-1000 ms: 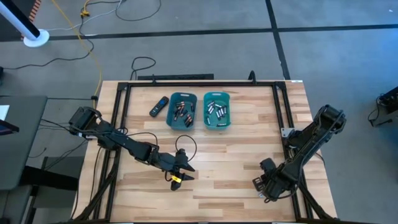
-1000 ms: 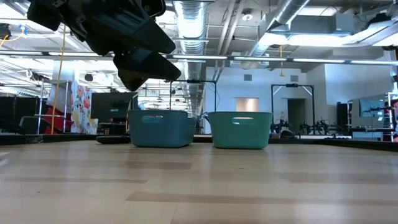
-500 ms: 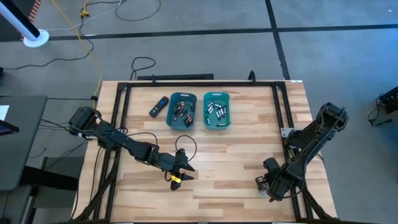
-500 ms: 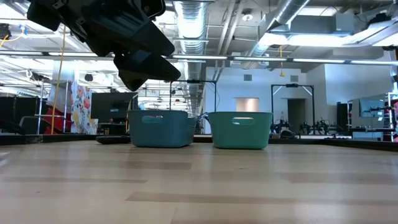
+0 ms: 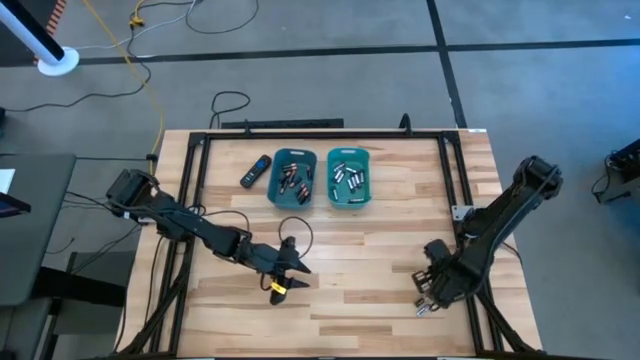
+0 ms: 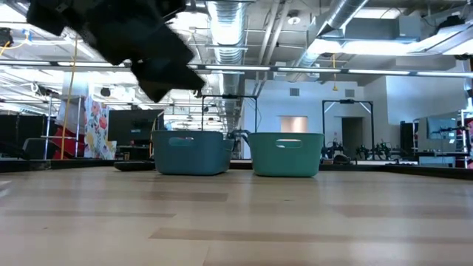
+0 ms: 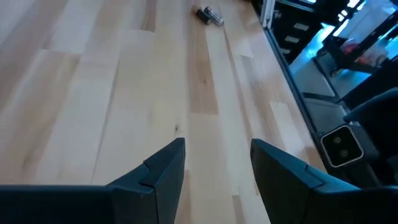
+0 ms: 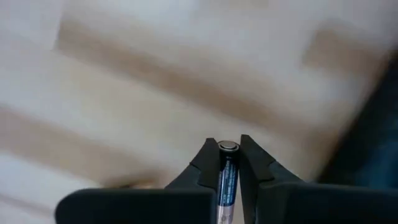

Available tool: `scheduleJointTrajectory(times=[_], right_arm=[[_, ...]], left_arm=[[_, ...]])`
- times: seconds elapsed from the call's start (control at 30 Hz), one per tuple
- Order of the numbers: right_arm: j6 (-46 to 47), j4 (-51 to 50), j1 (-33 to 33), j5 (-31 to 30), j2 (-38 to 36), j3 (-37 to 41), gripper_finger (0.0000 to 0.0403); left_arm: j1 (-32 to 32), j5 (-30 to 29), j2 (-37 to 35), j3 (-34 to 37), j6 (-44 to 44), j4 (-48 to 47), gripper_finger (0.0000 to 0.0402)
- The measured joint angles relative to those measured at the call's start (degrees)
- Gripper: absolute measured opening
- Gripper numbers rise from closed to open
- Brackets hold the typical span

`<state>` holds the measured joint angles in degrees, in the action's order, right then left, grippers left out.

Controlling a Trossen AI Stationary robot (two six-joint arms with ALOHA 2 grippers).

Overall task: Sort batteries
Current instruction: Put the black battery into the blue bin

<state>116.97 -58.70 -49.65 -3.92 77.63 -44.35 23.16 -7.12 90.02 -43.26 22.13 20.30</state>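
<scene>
I see the right gripper point(image 8: 227, 163) at the lower right of the high view, over the pale wooden counter point(image 5: 380, 250), jaws clamped on a slim dark cylindrical battery point(image 8: 227, 174) with a silvery end. The left gripper point(image 7: 217, 165) hangs at lower centre-left, jaws apart and holding nothing. Two more small batteries lie side by side on the counter ahead of it. At upper centre two teal plastic bins point(image 5: 292, 178) sit side by side, each holding batteries point(image 5: 348, 177).
</scene>
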Motion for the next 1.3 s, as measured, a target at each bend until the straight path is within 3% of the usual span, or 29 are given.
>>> scheduleJointTrajectory(times=[0.27,0.6,0.9,1.3], right_arm=[[-15.2,-9.8,11.6,-7.0,-5.2,-6.8,0.0035],[-49.3,-3.1,36.4,-14.1,-1.9,-22.8,0.0034],[-77.8,3.1,51.7,-13.8,16.3,-46.9,0.0033],[-96.2,3.0,61.1,0.2,47.7,-81.6,0.0033]], left_arm=[[0.0,-2.2,-13.1,11.4,0.7,-0.2,0.0177],[0.0,-3.7,-28.6,23.0,1.2,-1.2,0.0177],[-0.2,-8.5,-36.2,27.5,1.1,-6.5,0.0177],[-3.5,-8.6,-39.4,31.3,-0.2,-7.8,0.0177]])
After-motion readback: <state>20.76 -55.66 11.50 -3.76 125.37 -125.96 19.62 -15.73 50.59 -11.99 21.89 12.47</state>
